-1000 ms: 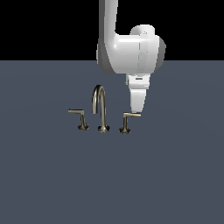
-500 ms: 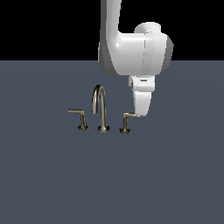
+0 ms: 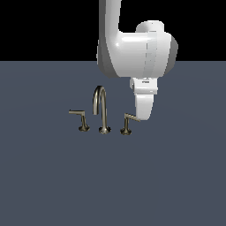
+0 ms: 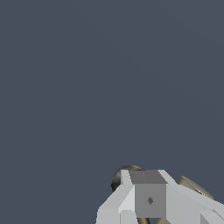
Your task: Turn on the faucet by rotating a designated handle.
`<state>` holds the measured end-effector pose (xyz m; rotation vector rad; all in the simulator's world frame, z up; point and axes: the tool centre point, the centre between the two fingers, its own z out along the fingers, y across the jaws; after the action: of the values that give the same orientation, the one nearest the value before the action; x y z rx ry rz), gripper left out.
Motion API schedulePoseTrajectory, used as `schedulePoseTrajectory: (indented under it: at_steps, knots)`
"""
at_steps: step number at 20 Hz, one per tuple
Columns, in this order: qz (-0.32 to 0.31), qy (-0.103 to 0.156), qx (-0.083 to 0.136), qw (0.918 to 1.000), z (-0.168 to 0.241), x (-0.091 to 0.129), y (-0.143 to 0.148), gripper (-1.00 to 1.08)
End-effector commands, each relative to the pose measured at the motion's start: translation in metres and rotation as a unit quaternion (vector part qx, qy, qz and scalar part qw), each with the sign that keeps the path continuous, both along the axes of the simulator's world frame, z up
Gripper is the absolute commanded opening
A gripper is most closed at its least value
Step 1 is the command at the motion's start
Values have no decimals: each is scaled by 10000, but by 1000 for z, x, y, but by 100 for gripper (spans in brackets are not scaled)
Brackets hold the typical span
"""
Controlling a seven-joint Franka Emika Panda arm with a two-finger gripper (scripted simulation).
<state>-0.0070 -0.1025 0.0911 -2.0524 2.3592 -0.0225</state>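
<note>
The small brushed-metal faucet (image 3: 102, 110) stands on the dark grey floor, with a tall arched spout between two short lever handles. The designated handle (image 3: 128, 123) is the one on the exterior view's right, its thin arm pointing right and slightly down. My gripper (image 3: 143, 118) hangs straight down just right of it, its tip at the end of that lever arm, touching or nearly so. The fingers (image 4: 148, 199) look closed together, holding nothing. In the wrist view, rounded metal parts (image 4: 124, 175) peek out behind the fingers.
The twin lever (image 3: 80, 120) with its arm pointing left stands at the exterior view's left of the spout. The flat dark grey floor (image 3: 113, 185) stretches all around. The bulky white arm (image 3: 137, 53) rises above the faucet.
The arm has shifted toward the exterior view's right and a little lower. Its tip has come against the end of the right lever, whose arm now slopes slightly down.
</note>
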Motion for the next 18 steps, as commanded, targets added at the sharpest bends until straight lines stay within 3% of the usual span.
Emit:
schedulePoseTrajectory:
  at_steps: [1, 7, 9, 18]
  knots:
    - [8, 76, 9, 10000, 0, -15, 4, -100]
    - [-8, 99, 7, 10000, 0, -36, 10, -100]
    - [-57, 58, -5, 10000, 0, -29, 2, -100]
    - [-18, 95, 4, 10000, 0, -49, 44, -100]
